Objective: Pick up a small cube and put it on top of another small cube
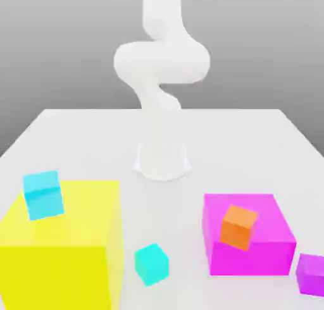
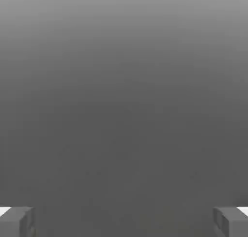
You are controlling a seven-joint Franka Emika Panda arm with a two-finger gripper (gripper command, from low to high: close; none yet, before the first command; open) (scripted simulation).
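Plainly matte turquoise cube (image 1: 151, 264) beside big yellow cube (image 1: 63, 242).

A smooth, matte white robot arm (image 1: 161, 62) made of rounded, tube-like segments with bulging joints, widening into a cylindrical base (image 1: 162, 160). The hand view shows two grey, blocky fingertips (image 2: 17, 221) with lighter upper faces.

Turquoise cube (image 1: 151, 264) — sky-blue cube (image 1: 43, 195), well apart
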